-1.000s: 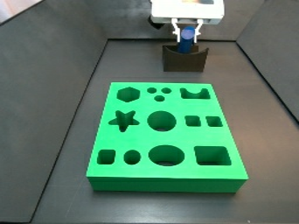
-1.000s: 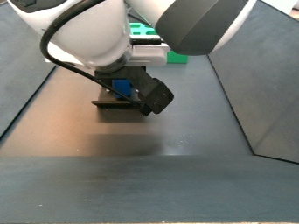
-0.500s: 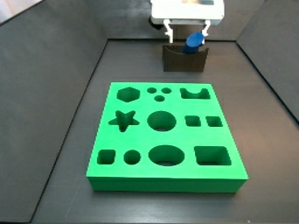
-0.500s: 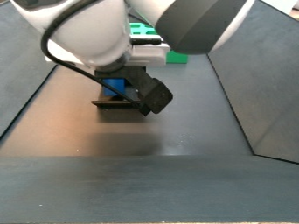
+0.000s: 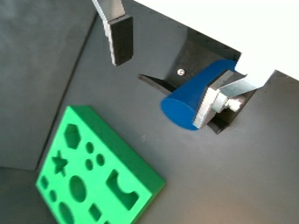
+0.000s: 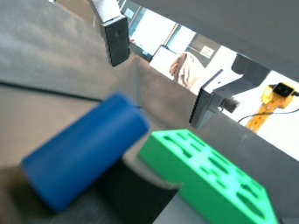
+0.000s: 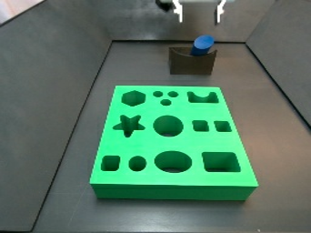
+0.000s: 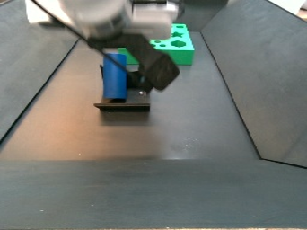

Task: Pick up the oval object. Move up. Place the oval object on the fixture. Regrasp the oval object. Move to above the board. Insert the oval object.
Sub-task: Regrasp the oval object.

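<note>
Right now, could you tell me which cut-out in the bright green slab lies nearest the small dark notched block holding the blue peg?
The crown-like notched cut-out at the green board's far corner, directly before the fixture; the open claw hangs above the blue oval object.

One oval object [image 7: 202, 43], blue, rests in one dark fixture [image 7: 188, 61]. One green board [image 7: 174, 141] lies on the floor with thirteen cut-out holes. One pincer [image 7: 198, 11] hangs above the fixture, its two fingers [image 5: 121, 39] spread and empty.
</note>
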{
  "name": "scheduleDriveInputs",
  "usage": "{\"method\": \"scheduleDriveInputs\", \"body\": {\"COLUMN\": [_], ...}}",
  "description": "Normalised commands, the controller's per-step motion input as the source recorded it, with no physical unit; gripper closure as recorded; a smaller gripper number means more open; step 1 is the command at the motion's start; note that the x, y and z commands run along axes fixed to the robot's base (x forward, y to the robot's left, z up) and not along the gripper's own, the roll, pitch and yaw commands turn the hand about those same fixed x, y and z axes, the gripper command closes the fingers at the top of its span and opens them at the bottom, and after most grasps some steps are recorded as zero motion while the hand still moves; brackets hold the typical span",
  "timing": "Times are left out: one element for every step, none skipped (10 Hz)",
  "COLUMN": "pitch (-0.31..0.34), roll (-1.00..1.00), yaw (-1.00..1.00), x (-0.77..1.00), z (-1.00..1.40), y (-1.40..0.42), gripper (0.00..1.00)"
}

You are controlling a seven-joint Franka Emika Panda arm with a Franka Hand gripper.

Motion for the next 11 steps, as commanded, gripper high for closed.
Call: {"method": "scheduleDriveInputs", "body": {"pitch": [0.035,0.055,0.059,0.071,0.070,0.059,0.054,0.049,0.050,0.052,0.051], "roll": [0.04,0.04,0.04,1.00,1.00,1.00,1.00,1.00,1.00,1.00,1.00], "yaw": [0.02,0.01,0.01,0.04,0.04,0.03,0.03,0.03,0.03,0.03,0.03], "x": [-0.03,-0.03,-0.03,-0.11,-0.09,-0.11,-0.11,-0.07,-0.05,-0.02,-0.01], "z": [0.61,0.35,0.22,0.48,0.46,0.31,0.19,0.07,0.05,0.03,0.01], "y": [0.01,0.01,0.01,-0.84,-0.81,-0.64,-0.54,-0.33,-0.20,-0.03,-0.01], "gripper": [0.00,0.00,0.00,0.00,0.00,0.00,0.00,0.00,0.00,0.00,0.00]}}
